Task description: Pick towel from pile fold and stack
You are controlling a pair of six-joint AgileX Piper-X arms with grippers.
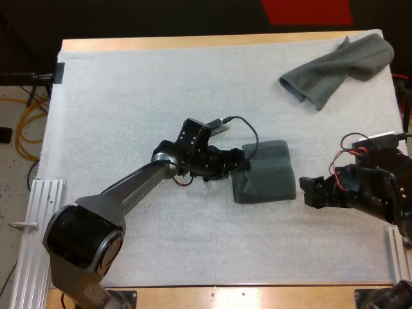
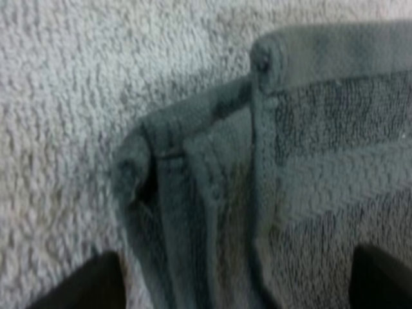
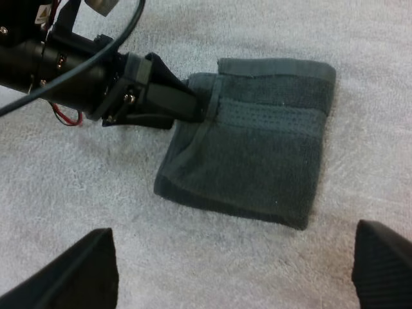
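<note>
A dark grey-green folded towel [image 1: 267, 174] lies flat on the white mat near its middle. My left gripper [image 1: 243, 166] is at this towel's left edge. Its fingers [image 2: 84, 283] stand apart, one over the mat and one over the cloth, with the towel's bunched hem [image 2: 193, 161] between them. To the right of the folded towel [image 3: 257, 148] my right gripper [image 1: 308, 191] hovers open, with only bare mat between its fingers [image 3: 77, 270]. In the right wrist view, my left gripper [image 3: 193, 106] touches the towel's far corner. A crumpled towel [image 1: 341, 64] lies at the mat's far right.
The white mat [image 1: 141, 96] covers most of the wooden table [image 1: 193, 42]. Aluminium rails [image 1: 32, 212] run along the left edge. Bare mat stretches across the far left and along the near side.
</note>
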